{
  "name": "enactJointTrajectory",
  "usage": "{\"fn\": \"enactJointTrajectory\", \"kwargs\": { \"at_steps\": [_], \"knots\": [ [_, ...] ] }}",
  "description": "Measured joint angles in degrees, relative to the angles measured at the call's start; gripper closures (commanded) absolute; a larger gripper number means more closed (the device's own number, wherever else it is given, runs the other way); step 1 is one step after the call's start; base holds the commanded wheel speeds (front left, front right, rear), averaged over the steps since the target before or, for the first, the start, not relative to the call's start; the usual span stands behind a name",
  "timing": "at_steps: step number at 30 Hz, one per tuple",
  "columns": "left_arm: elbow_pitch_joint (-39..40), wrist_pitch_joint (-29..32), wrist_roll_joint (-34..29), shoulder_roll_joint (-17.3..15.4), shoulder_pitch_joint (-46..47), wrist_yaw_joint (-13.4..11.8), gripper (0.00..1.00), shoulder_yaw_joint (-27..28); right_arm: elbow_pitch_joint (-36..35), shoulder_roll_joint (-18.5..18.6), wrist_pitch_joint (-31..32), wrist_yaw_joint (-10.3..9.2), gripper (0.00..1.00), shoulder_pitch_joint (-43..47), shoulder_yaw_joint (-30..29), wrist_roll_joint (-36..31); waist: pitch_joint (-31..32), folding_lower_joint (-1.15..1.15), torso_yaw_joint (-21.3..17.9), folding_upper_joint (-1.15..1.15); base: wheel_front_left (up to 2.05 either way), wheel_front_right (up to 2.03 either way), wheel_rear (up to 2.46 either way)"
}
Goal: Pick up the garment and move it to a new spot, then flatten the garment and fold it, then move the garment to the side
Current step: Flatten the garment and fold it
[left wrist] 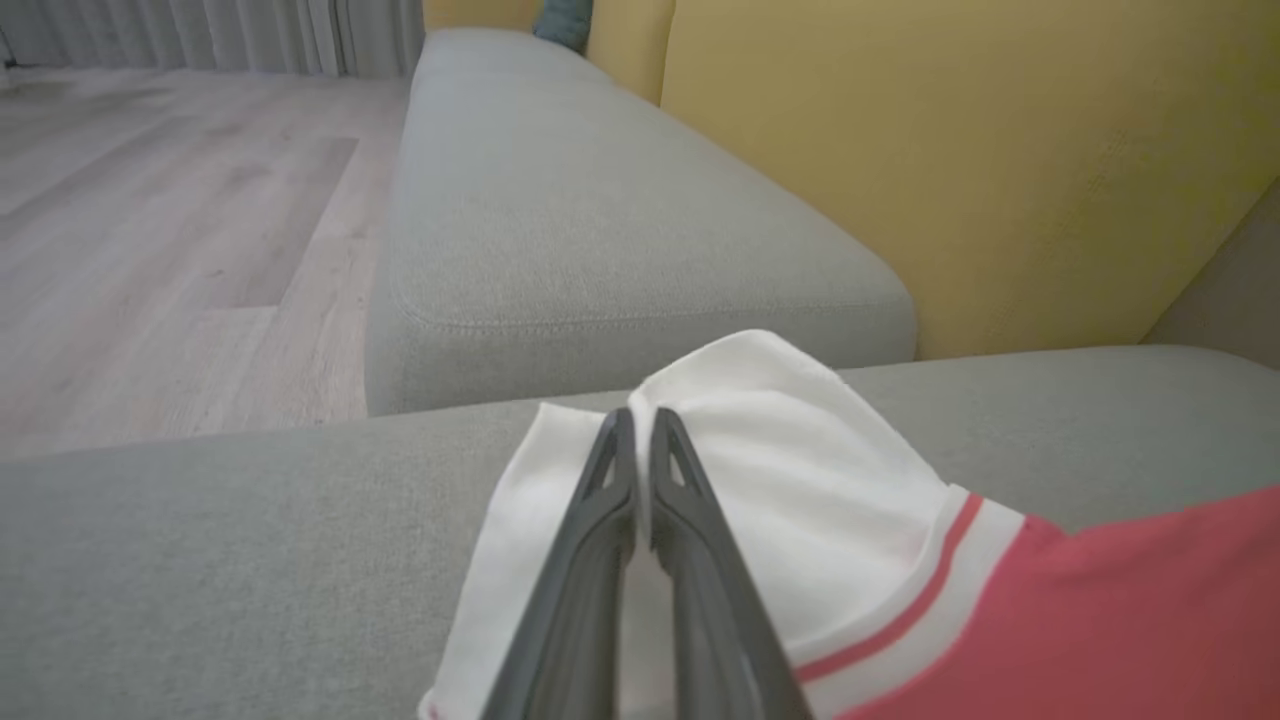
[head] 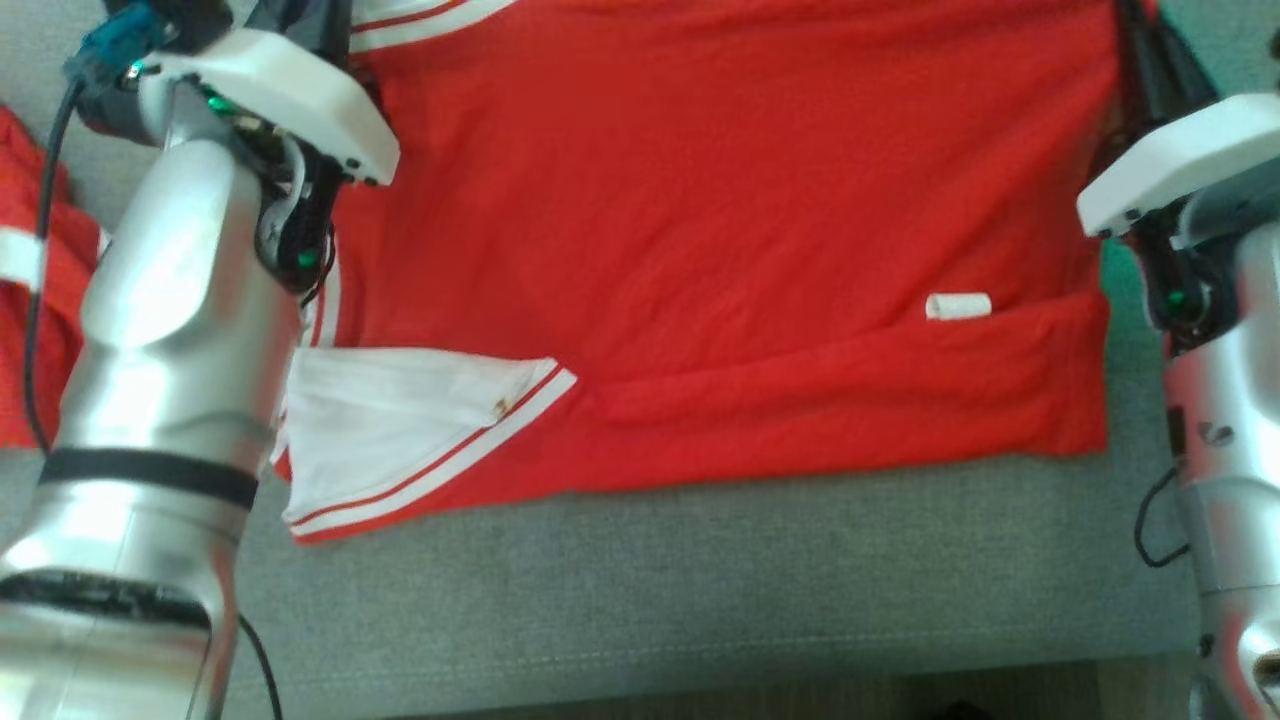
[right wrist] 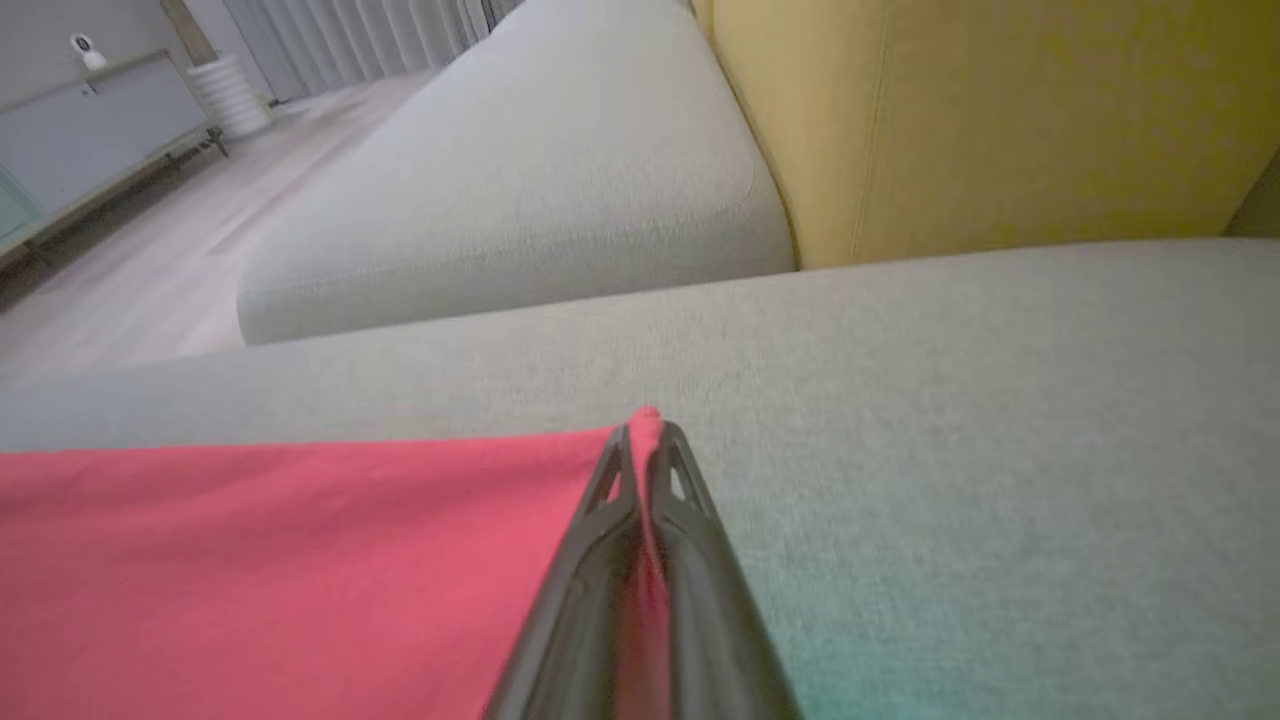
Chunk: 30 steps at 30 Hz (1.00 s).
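1. Head view: the red garment (head: 720,200) lies spread across the grey sofa seat (head: 700,590). Its near hem is turned up in a band, and a small white tag (head: 958,305) sits on it. A white sleeve (head: 400,420) with red stripes juts out at its near left corner. The left arm (head: 170,330) stands over the garment's left edge and the right arm (head: 1225,420) over its right edge. From here the fingertips are hidden. More red cloth (head: 25,330) lies at the far left.
2. Left wrist view: the left gripper (left wrist: 641,420) is pinched tight on the white sleeve, which bunches up around the tips. Beyond are grey cushion, a yellow backrest (left wrist: 950,150) and wooden floor (left wrist: 150,200).
3. Right wrist view: the right gripper (right wrist: 646,432) is squeezed narrow on a red corner of the garment, which pokes out just past the tips. The rest of the cloth stretches taut to the left.
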<state>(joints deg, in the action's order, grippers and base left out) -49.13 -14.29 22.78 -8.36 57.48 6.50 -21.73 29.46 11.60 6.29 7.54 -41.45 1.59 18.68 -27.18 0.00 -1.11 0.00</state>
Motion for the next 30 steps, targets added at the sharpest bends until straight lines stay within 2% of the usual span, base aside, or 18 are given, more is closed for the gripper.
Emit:
{"fn": "enactJointTrajectory", "kwargs": {
  "at_steps": [10,18,23,29,30],
  "knots": [
    [21.18,-0.01,-3.39,-1.77,-12.62,-2.01,1.0,4.31,-6.46,0.63,-2.97,0.0,1.0,5.64,-0.18,2.13,1.76,0.0,0.68,0.0,0.0,0.0,0.0],
    [37.9,-0.04,-6.23,-2.03,-27.55,-2.57,1.0,6.79,-12.63,0.74,-3.48,0.0,1.0,14.16,-0.74,4.87,3.19,0.0,1.5,0.0,0.0,0.0,0.0],
    [41.59,-0.43,-5.71,-1.64,-37.45,-2.47,1.0,7.44,-17.04,-0.13,-2.46,0.0,1.0,20.33,-1.52,4.92,3.96,0.0,1.93,0.0,0.0,0.0,0.0],
    [39.46,-0.41,-4.22,-0.76,-43.29,-1.89,1.0,6.68,-20.48,-1.38,-0.29,0.0,1.0,24.87,-2.36,3.21,3.97,0.0,2.26,0.0,0.0,0.0,0.0],
    [38.49,-0.33,-3.85,-0.66,-43.4,-1.86,1.0,6.0,-20.67,-1.65,0.21,0.0,0.57,25.31,-2.4,2.48,3.98,0.0,2.32,0.0,0.0,0.0,0.0]
  ]
}}
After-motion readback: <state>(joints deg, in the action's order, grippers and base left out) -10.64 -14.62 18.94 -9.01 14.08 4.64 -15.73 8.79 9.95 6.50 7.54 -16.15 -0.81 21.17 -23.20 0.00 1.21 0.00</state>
